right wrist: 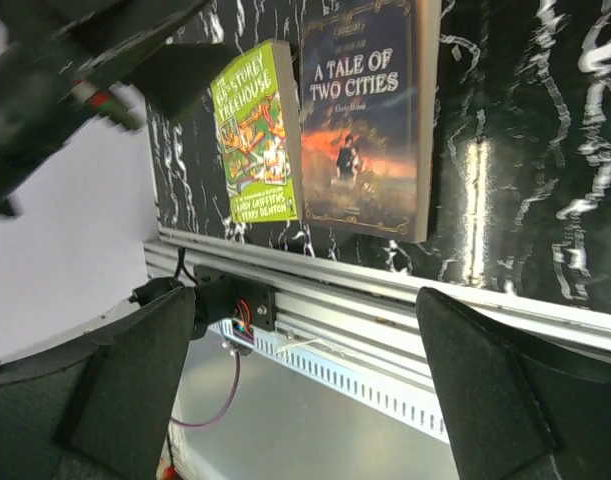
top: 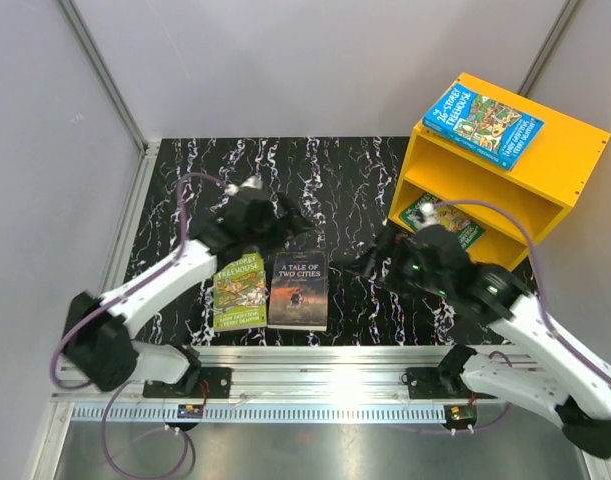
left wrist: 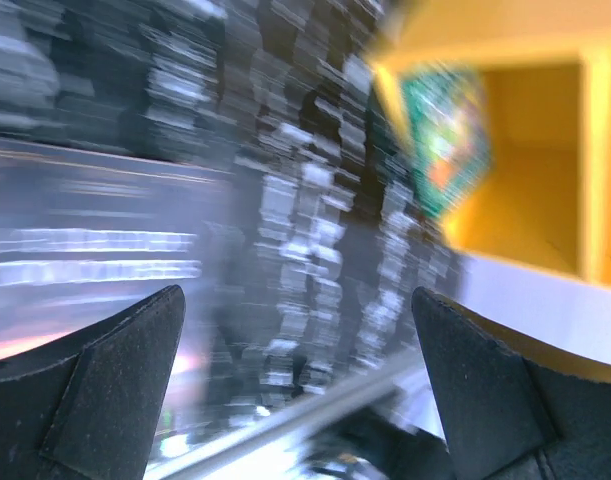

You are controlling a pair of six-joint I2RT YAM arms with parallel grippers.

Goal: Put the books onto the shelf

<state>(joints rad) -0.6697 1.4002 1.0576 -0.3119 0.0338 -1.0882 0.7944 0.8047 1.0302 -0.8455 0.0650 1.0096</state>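
Both grippers are empty, fingers spread wide. My left gripper (top: 277, 216) hangs near the far edge of the dark brown paperback, which lies flat beside the thin green-covered paperback on the black marbled table (top: 335, 180), probably lining up a pick. The right gripper (top: 371, 262) hovers before the bright yellow open-front shelf (top: 575, 150). A blue paperback (top: 483, 124) lies on top, and another green one (top: 443, 222) leans in the lower compartment.

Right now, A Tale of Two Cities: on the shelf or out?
Out. A Tale of Two Cities lies flat, cover up, on the table, beside the green book, apart from the yellow shelf.
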